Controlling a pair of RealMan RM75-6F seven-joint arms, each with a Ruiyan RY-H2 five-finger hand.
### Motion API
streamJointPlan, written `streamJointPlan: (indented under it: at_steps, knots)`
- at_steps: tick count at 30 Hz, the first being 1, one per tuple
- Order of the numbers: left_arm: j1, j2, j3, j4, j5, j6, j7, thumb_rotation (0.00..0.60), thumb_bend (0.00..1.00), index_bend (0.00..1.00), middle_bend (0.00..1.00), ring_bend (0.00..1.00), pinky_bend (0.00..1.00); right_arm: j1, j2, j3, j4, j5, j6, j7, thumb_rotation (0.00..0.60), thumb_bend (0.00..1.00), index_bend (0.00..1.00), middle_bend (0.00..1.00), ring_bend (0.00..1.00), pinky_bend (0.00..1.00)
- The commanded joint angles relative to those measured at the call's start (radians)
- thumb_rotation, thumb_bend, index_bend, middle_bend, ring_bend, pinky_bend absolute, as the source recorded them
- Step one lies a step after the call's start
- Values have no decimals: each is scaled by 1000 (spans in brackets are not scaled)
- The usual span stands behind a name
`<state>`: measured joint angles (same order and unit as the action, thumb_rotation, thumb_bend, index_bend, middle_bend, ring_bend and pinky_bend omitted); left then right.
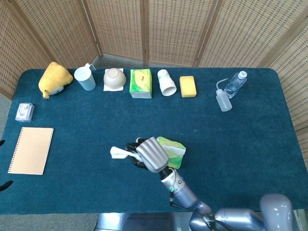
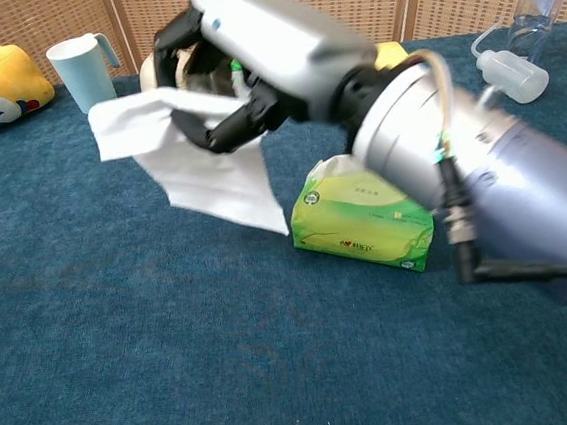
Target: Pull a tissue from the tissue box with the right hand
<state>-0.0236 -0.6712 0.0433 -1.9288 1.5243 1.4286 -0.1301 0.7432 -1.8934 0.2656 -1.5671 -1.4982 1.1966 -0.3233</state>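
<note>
The right hand (image 2: 235, 76) hangs above the blue table (image 1: 231, 144), its fingers (image 2: 217, 130) closed around a white tissue (image 2: 194, 166) that is free of the box and droops from the grip in a loose sheet, clear of the cloth. From the head view the hand (image 1: 147, 154) sits just left of the green tissue box (image 1: 172, 150), with the tissue (image 1: 117, 153) sticking out further left past the fingers. The box (image 2: 364, 215) lies flat near the middle of the table, partly hidden behind the forearm in the chest view, and a bit of white still shows at its top opening. Along the far edge runs a row of things: a yellow plush toy (image 1: 54, 78), a pale blue jug (image 1: 85, 78), an upturned bowl (image 1: 114, 78) on a white napkin, a second green box (image 1: 140, 83), a white cup (image 1: 167, 82) on its side, and a yellow sponge (image 1: 187, 86). Further right stand a squeeze bottle (image 1: 223, 100) and a water bottle (image 1: 235, 84), close together. At the left edge lie a tan notebook (image 1: 31, 150) and, above it, a small clear packet (image 1: 24, 112). Only the dark fingertips of the left hand are to be seen, at the left edge of the head view.
</note>
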Motion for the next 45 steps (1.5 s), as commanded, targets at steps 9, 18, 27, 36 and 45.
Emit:
streamJointPlan:
  at_steps: [9,18,27,36,45]
  knots:
    - [-4,2,3,-3,-3,-12,3,600,0,0,0,0,12,51,-76,-13,102,106,-114,-83,600,441,202,314,250,568]
    - [-6,3,4,-5,-5,-17,4,600,0,0,0,0,12,34,27,-20,-22,120,-108,-146,600,21,0,0,0,169]
    - [-5,4,7,-8,3,-14,5,600,0,0,0,0,12,-30,195,-38,-153,30,-9,-125,600,5,0,0,0,169]
    - [0,10,10,-9,15,0,-6,600,0,0,0,0,12,-174,474,-143,-69,-146,169,128,600,0,0,0,0,182]
    - [9,10,11,-24,36,26,13,600,0,0,0,0,12,-316,568,-239,104,-178,311,353,600,0,0,0,0,160]
